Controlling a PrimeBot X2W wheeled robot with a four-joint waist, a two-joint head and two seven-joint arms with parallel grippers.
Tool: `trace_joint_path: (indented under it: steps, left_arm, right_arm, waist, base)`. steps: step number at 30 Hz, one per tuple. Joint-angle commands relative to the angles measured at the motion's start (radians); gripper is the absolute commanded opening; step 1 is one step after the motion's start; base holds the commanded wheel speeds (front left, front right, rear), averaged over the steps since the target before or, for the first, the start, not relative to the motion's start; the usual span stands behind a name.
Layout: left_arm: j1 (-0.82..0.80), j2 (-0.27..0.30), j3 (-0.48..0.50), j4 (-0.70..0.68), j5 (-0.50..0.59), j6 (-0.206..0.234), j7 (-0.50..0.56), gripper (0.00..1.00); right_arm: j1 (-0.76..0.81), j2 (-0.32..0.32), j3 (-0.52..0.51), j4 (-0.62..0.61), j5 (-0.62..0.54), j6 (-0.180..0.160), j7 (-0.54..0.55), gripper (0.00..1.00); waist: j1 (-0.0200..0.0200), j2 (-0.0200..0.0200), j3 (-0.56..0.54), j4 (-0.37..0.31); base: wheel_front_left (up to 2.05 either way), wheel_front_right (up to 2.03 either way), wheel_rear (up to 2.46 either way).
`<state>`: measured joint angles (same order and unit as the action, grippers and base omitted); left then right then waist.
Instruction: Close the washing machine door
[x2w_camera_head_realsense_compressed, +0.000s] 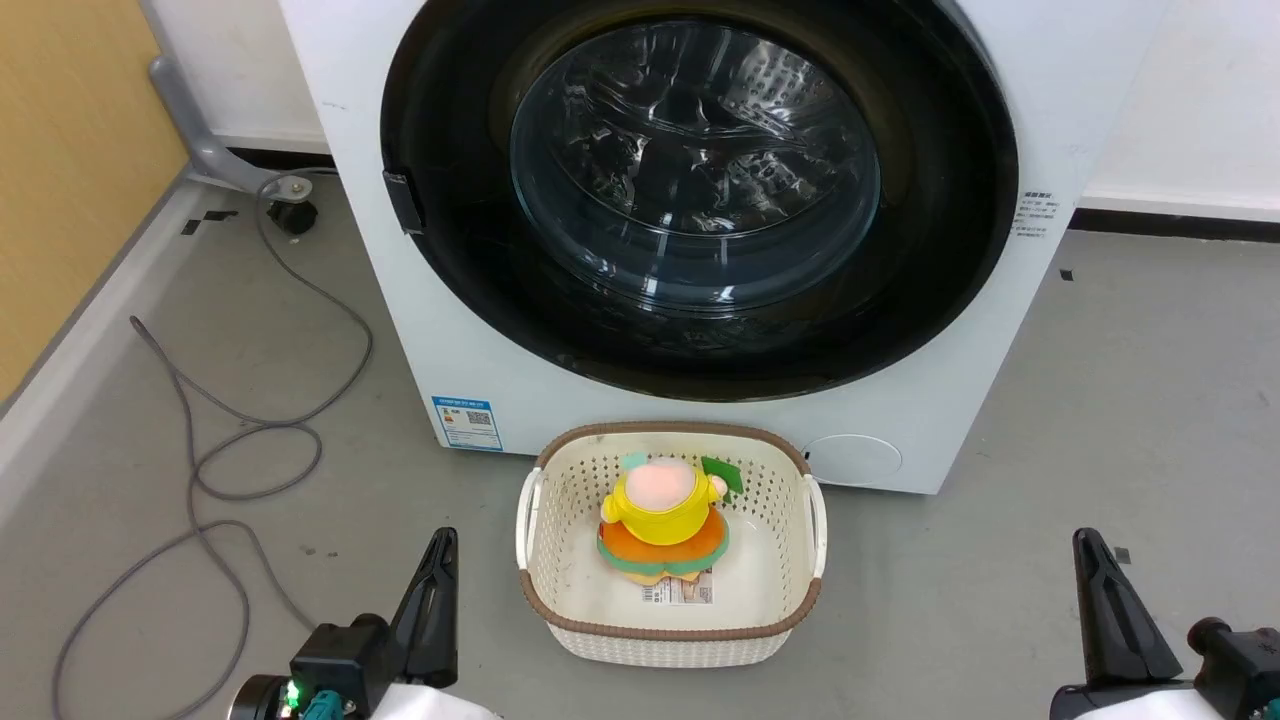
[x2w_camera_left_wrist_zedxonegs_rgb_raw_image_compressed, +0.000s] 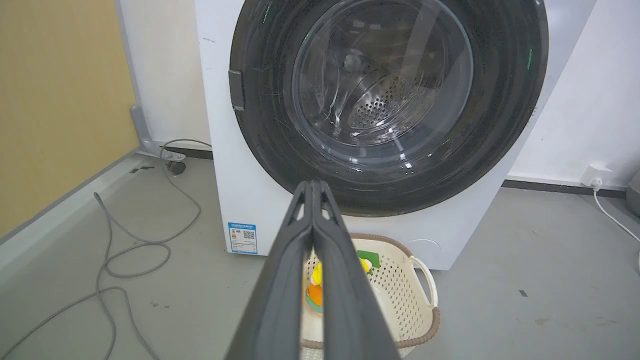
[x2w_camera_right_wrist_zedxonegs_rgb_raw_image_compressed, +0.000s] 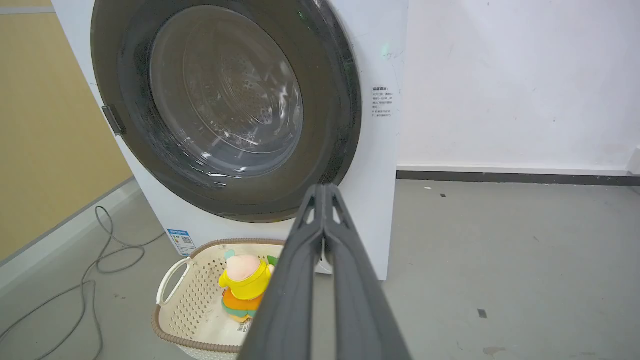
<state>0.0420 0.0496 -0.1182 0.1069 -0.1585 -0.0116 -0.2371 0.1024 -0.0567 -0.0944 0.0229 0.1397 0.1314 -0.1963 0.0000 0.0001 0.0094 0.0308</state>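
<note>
The white washing machine (x2w_camera_head_realsense_compressed: 420, 300) (x2w_camera_left_wrist_zedxonegs_rgb_raw_image_compressed: 225, 165) (x2w_camera_right_wrist_zedxonegs_rgb_raw_image_compressed: 372, 165) stands straight ahead. Its round black-rimmed door (x2w_camera_head_realsense_compressed: 930, 210) (x2w_camera_left_wrist_zedxonegs_rgb_raw_image_compressed: 505, 100) (x2w_camera_right_wrist_zedxonegs_rgb_raw_image_compressed: 330, 90) stands slightly ajar, the glass bowl window (x2w_camera_head_realsense_compressed: 695, 170) showing the steel drum behind. A small dark latch tab (x2w_camera_head_realsense_compressed: 398, 200) sits on the door's left rim. My left gripper (x2w_camera_head_realsense_compressed: 441, 545) (x2w_camera_left_wrist_zedxonegs_rgb_raw_image_compressed: 312, 186) is low at the left, shut and holding nothing. My right gripper (x2w_camera_head_realsense_compressed: 1088, 545) (x2w_camera_right_wrist_zedxonegs_rgb_raw_image_compressed: 325, 189) is low at the right, shut and holding nothing. Both are well short of the door.
A cream perforated basket (x2w_camera_head_realsense_compressed: 540, 600) (x2w_camera_left_wrist_zedxonegs_rgb_raw_image_compressed: 425, 300) (x2w_camera_right_wrist_zedxonegs_rgb_raw_image_compressed: 170, 310) with a yellow and orange plush toy (x2w_camera_head_realsense_compressed: 665, 520) sits on the floor right before the machine. Grey cables (x2w_camera_head_realsense_compressed: 240, 440) loop over the floor at the left, beside a wooden wall panel (x2w_camera_head_realsense_compressed: 70, 150). Grey floor spreads to the right.
</note>
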Motion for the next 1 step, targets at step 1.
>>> trace_joint_path:
  steps: [1]
  left_arm:
    - [-0.004,0.0,0.005,-0.006,0.013,0.001,0.005,0.0]
  right_arm:
    - [-0.009,0.001,0.003,-0.002,-0.01,0.0,0.003,0.0]
  waist:
    - [0.0,-0.0001,0.0,0.0]
  base:
    - [0.0,0.0,0.0]
